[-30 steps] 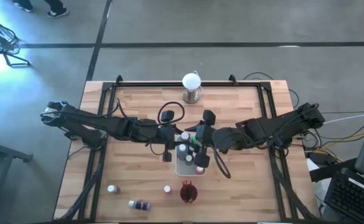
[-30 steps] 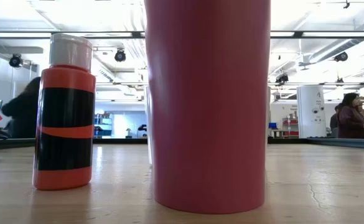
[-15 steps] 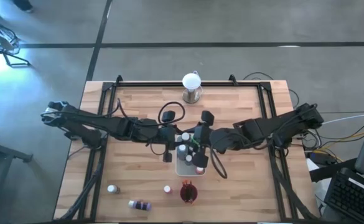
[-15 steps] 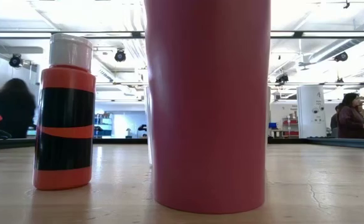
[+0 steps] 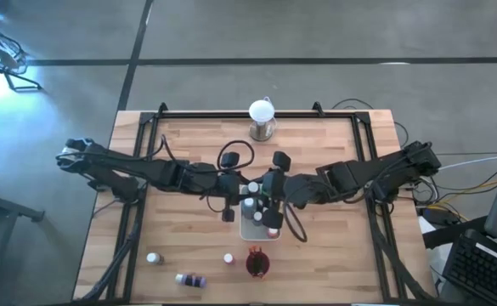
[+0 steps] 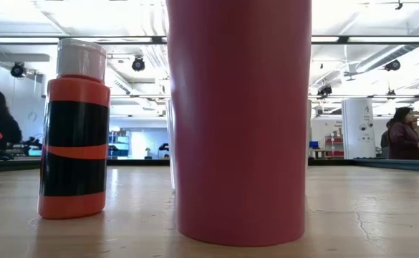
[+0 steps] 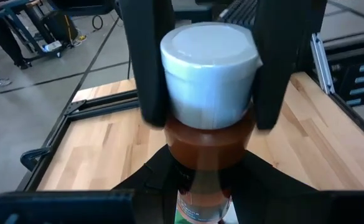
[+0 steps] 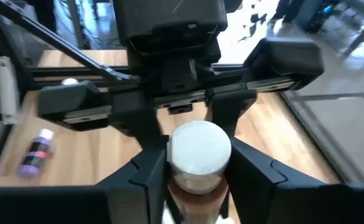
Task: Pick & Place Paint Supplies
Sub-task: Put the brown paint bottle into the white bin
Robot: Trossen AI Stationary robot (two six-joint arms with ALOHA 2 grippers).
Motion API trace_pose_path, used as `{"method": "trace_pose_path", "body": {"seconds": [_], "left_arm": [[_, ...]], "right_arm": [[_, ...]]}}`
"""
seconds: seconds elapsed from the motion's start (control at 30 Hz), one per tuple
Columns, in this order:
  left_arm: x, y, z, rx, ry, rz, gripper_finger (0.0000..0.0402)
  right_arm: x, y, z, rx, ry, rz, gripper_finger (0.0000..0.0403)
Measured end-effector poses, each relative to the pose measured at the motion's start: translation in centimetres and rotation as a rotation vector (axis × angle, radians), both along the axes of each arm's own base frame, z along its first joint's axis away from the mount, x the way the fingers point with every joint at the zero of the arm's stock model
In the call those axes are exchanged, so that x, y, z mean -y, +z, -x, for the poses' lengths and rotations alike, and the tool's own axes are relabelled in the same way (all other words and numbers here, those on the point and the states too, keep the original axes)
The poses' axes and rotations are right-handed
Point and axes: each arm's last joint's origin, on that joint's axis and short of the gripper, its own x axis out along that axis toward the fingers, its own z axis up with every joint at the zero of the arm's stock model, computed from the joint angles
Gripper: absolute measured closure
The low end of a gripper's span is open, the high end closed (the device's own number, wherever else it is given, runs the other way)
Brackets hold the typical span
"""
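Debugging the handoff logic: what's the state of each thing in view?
brown bottle: capped, gripped by the left gripper
left gripper: shut on the brown bottle's body
right gripper: closing on its cap
orange bottle: upright, capped
purple bottle: lying on its side
red cup: upright

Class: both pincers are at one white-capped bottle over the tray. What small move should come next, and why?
Probably the right pincer should close on the cap. The left one is shut on the bottle, and the right pincer brackets the same white cap from the other side over the tray, so the right arm looks ready to take it.
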Motion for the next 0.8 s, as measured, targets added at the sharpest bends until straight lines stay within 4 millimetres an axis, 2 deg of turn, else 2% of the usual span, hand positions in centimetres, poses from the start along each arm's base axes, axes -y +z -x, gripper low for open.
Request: {"method": "trace_pose_path", "body": {"seconds": [0.23, 0.43, 0.57, 0.8], "left_arm": [[-0.1, -0.5, 0.2, -0.057, 0.007, 0.001, 0.0289], [-0.1, -0.6, 0.2, -0.063, 0.010, 0.007, 0.0289], [-0.1, -0.6, 0.2, -0.061, 0.012, 0.009, 0.0289], [-0.2, -0.6, 0.2, -0.058, 0.016, 0.011, 0.0289]], "right_arm": [[0.4, -0.1, 0.3, -0.033, 0.012, -0.045, 0.0220], [0.6, -0.1, 0.1, -0.035, 0.011, -0.051, 0.0202], [0.8, -0.1, 0.1, -0.035, 0.011, -0.053, 0.0203], [1.2, -0.1, 0.0, -0.036, 0.000, -0.052, 0.0235]]}}
